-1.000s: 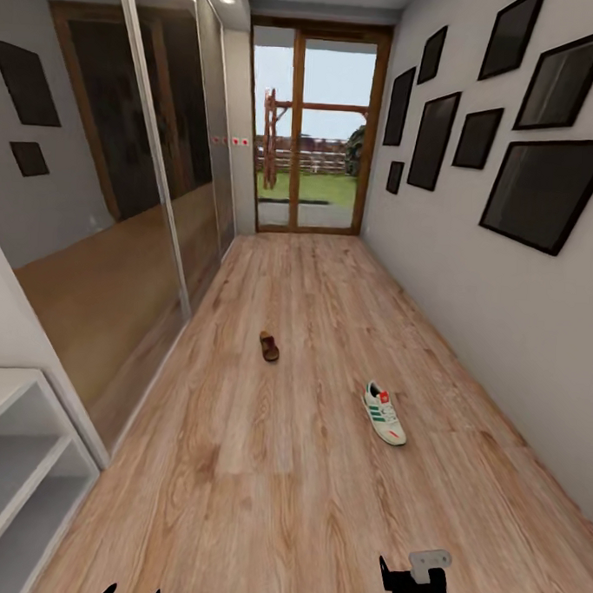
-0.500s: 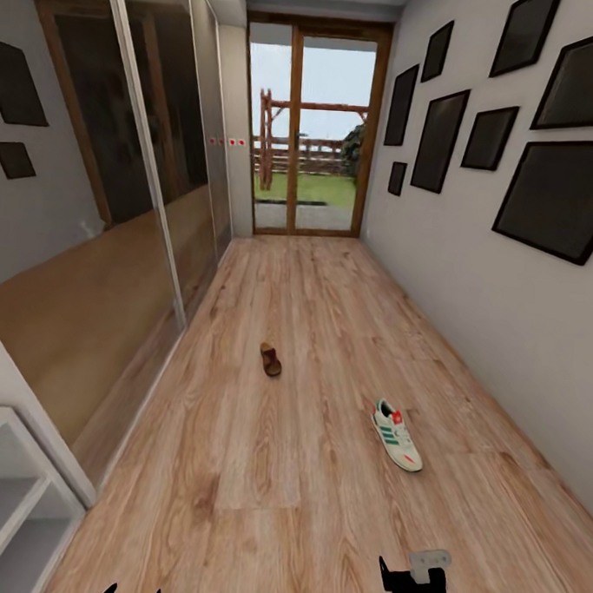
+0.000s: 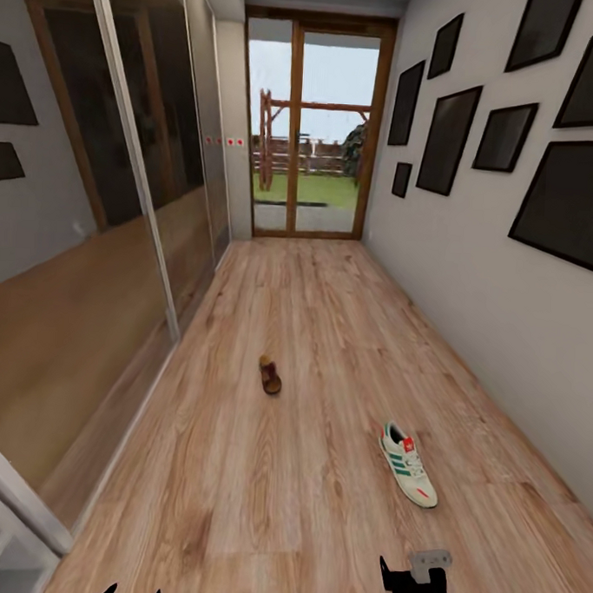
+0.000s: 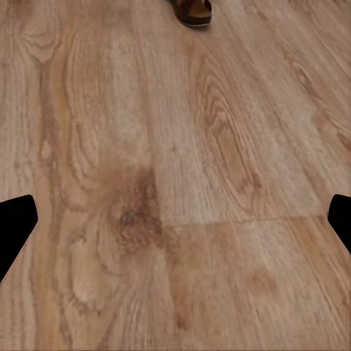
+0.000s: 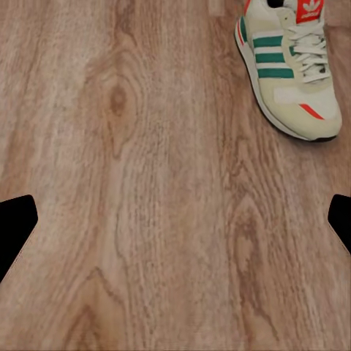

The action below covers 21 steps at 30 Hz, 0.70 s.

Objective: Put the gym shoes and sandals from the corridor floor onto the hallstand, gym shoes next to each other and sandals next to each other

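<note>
I am holding my right gripper (image 5: 175, 219) spread and empty; the gym shoe (image 5: 289, 69) is lying just ahead on the corridor floor (image 3: 312, 332), light and soft, best pinched at its heel collar; my left gripper (image 4: 175, 219) is also gaping, a sandal (image 3: 270, 375) farther ahead.

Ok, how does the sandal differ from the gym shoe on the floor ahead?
The sandal is dark reddish-brown; the gym shoe is white with green stripes and red patches. The sandal looks smaller and lies farther down the corridor near the middle; the gym shoe lies nearer, toward the right wall. Both sit upright on the corridor floor, untouched.
</note>
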Tool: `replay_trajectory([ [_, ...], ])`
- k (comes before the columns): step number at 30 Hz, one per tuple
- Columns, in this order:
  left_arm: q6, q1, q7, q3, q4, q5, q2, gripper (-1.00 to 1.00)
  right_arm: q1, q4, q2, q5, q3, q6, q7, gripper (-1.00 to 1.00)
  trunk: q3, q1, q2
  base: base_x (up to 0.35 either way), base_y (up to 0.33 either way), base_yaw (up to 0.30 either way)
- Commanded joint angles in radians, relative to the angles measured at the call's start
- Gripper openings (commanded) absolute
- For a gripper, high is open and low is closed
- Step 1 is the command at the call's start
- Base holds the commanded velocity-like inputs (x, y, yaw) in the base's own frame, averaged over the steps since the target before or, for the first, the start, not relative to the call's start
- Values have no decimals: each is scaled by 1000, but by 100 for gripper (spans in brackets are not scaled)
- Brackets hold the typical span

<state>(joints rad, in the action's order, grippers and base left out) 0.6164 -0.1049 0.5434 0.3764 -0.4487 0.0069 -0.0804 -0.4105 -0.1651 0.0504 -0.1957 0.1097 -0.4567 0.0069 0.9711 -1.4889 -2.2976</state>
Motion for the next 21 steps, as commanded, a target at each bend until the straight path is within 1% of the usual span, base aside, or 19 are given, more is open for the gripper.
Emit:
replay_trajectory([
  [1,1,-1,10,7,1,1,1,100,-1,1,0,-10,8,-3,1,100,1,0,0,338,1,0],
  [4,0,-1,10,7,1,1,1,100,-1,1,0,-10,9,-4,0,100,1,0,0,338,1,-29],
  [6,0,-1,10,7,1,1,1,100,-1,1,0,-10,10,-5,-1,100,1,0,0,338,0,-170],
  [12,0,-1,10,7,1,1,1,100,-1,1,1,-10,10,-4,-1,100,1,0,0,338,9,-236],
  [21,0,-1,10,7,1,1,1,100,-1,2,1,-10,10,-4,-1,100,-1,0,0,338,82,-266],
])
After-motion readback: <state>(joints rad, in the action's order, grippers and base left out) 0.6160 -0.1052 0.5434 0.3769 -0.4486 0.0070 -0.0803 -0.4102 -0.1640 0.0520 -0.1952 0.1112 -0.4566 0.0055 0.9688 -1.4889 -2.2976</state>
